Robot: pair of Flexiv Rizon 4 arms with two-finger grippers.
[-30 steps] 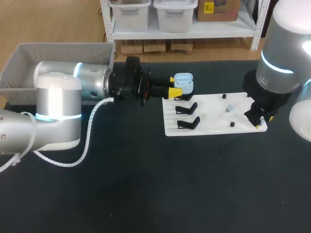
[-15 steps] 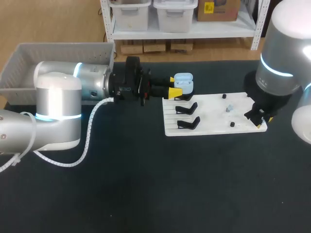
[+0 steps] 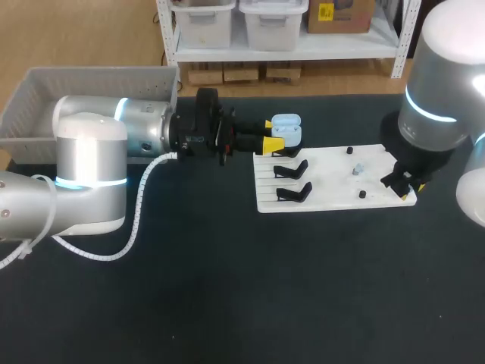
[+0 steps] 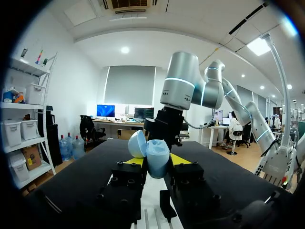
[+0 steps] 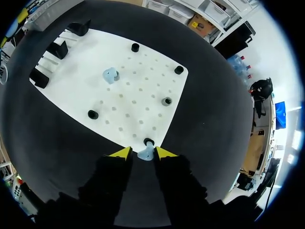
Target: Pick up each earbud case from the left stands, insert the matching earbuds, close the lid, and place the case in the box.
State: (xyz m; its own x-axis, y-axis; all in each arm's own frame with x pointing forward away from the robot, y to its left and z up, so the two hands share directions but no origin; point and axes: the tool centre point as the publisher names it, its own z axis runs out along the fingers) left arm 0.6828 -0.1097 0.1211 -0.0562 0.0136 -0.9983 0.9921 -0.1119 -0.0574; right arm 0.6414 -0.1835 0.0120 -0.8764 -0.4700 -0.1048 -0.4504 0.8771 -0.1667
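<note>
My left gripper (image 3: 276, 134) (image 4: 157, 162) is shut on a light blue earbud case (image 3: 286, 130) (image 4: 156, 157). It holds the case above the far left corner of the white board (image 3: 330, 199) with the lid (image 4: 137, 143) open. My right gripper (image 3: 407, 186) (image 5: 143, 153) is down at the board's near right corner, shut on a light blue earbud (image 5: 146, 153) beside a black peg (image 5: 149, 142). A second earbud (image 3: 358, 170) (image 5: 111, 75) sits mid-board. Three empty black stands (image 3: 292, 168) (image 3: 294, 192) are on the board's left side.
A grey box (image 3: 91, 83) stands at the back left, behind my left arm. Small black pegs (image 5: 166, 101) (image 5: 93, 114) (image 5: 178, 70) stick up from the white board (image 5: 128, 90). The black stands (image 5: 57, 49) line its far edge in the right wrist view.
My right gripper's fingers have drawn together around the earbud at the board's corner. The left arm and the case have not moved.
</note>
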